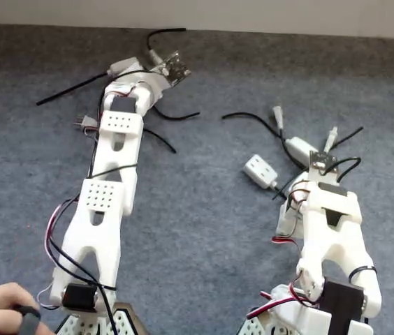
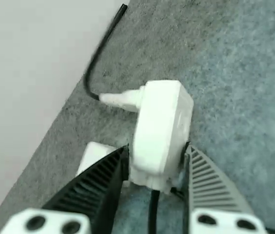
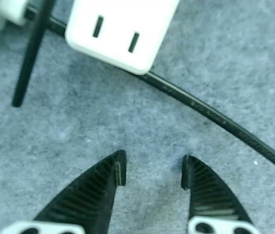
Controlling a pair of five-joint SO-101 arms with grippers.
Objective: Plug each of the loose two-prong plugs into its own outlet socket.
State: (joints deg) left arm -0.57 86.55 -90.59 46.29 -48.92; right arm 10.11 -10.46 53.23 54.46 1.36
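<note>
Carpet (image 2: 235,73), outlet (image 2: 159,117) partly behind left tool (image 2: 155,150)

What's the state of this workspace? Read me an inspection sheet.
Surface: grey carpet.
Job's things: outlet socket with a white plug at its end; second socket, slots empty; loose plug lying on the carpet.
Clutter: nothing seen.
Grippers: left gripper opening around the outlet socket; right gripper open, empty.
Cables: black cable runs past the second socket.
Surroundings: pale wall along the carpet's far edge.
</note>
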